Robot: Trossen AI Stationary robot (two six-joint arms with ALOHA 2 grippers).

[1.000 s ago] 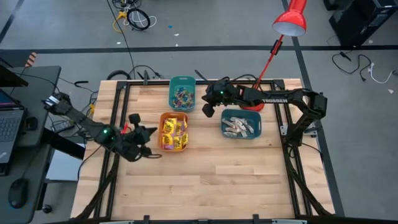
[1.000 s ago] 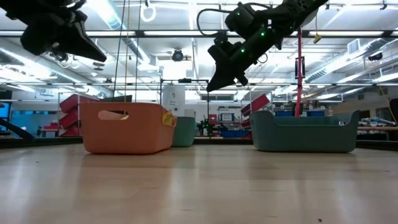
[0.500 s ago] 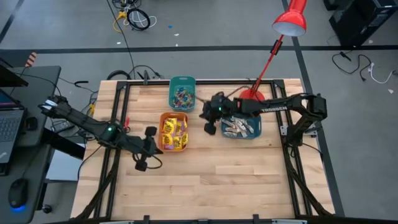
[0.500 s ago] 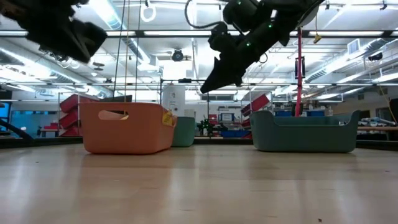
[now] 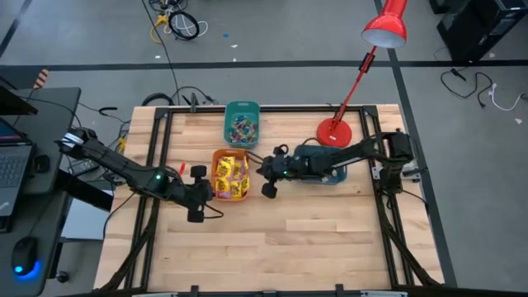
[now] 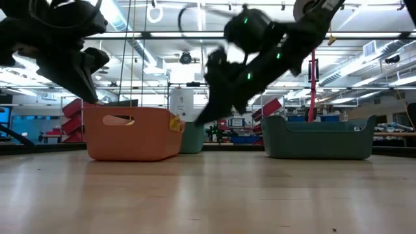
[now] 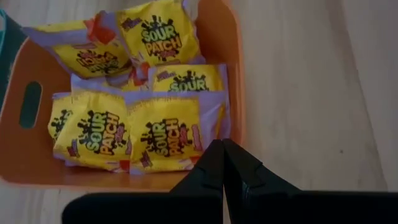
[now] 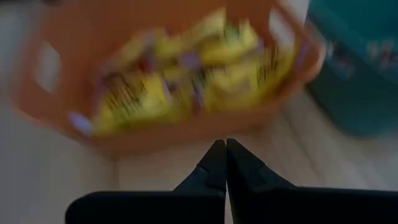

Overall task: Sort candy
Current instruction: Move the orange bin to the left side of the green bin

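Note:
Yellow candy packets (image 7: 149, 124) lie piled in the orange bin (image 5: 217, 158) at mid-table. Small colourful candies (image 5: 241, 126) fill the teal bin (image 5: 242, 107) behind it. My left gripper (image 7: 222, 146) is shut, hanging over the table just left of the orange bin's near corner and pointing down at the packets (image 5: 232, 176). My right gripper (image 8: 221, 146) is shut too and hovers just right of the orange bin (image 8: 186, 134), slanting down toward it. In the low view both the left gripper (image 6: 89, 97) and the right gripper (image 6: 198, 122) hang clear of the table.
A second teal bin (image 5: 334, 175) sits right of the orange one, mostly under my right arm. A red lamp's base (image 5: 334, 132) stands behind it, its head (image 5: 385, 29) over the far right corner. Bare wood (image 5: 280, 239) fills the near half of the table.
My right gripper has swung from beside the far teal bin toward the table's near edge and left, sinking toward the orange bin's right side. My left gripper has sunk a little and tipped steeply down beside the orange bin. Both have stayed shut.

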